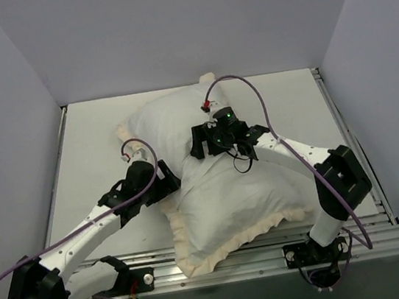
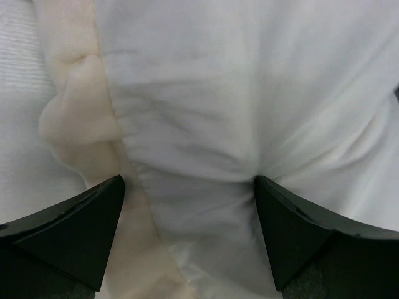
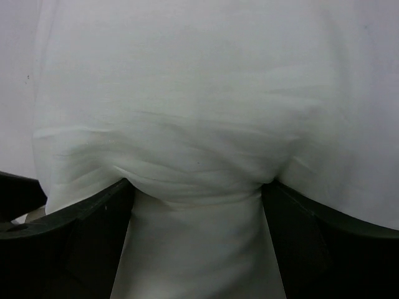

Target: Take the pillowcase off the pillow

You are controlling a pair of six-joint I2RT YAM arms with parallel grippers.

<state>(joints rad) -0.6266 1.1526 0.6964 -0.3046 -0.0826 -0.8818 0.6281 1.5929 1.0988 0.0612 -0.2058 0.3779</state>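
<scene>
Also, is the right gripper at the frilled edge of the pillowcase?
No, the right gripper sits over the middle, well away from the cream frill.

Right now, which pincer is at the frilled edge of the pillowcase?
The left pincer: the cream frill lies beside it. The right pincer sees no frill.

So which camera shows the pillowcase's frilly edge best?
The top external view: the frill runs along the near edge of the pillowcase. The left wrist view shows only a short cream stretch; the right wrist view shows just white fabric, no frill.
</scene>
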